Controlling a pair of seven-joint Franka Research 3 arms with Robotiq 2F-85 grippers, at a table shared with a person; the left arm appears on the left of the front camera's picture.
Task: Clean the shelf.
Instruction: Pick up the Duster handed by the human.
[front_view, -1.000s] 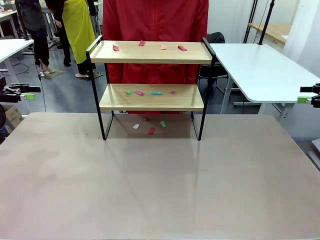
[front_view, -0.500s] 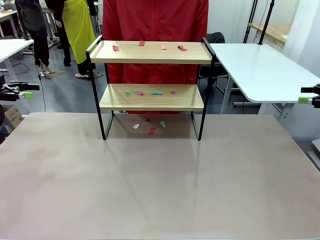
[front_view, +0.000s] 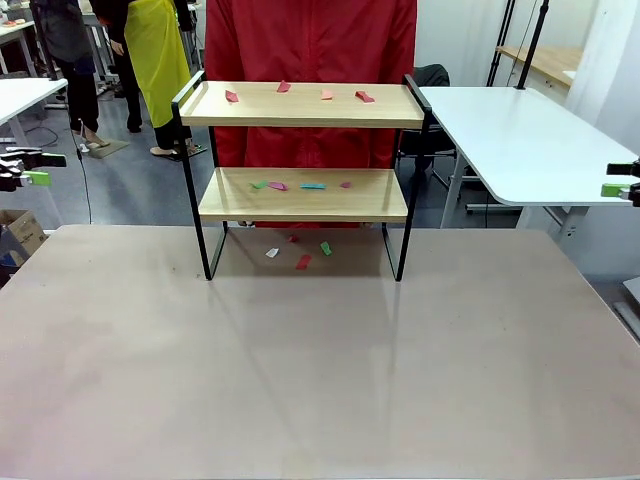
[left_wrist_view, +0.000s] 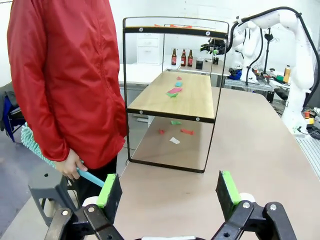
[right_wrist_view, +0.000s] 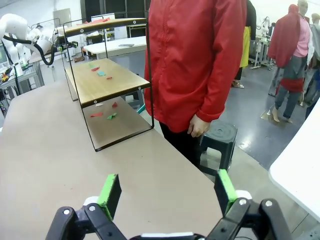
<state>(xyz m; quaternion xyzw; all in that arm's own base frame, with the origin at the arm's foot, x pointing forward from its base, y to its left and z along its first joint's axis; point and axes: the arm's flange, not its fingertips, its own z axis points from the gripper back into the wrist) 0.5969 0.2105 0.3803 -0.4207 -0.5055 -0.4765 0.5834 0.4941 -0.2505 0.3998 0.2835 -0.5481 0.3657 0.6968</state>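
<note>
Wooden and two-tiered, the shelf (front_view: 300, 105) stands at the far middle of the table (front_view: 320, 380), paper scraps (front_view: 312, 185) on both boards (more underneath). My left pincer (left_wrist_view: 170, 187) and right pincer (right_wrist_view: 167, 192) hang released, empty, off either side. To sweep well, I'd enter level between tiers, clear of the black rails (front_view: 187, 88). Its long axis runs left to right, open front facing me.

Your left gripper (front_view: 42, 168) hangs far out on your left side, jaws spread wide and holding nothing. Your right gripper (front_view: 615, 179) mirrors it far out on the right, equally wide and empty. Both point inward toward the middle.
</note>
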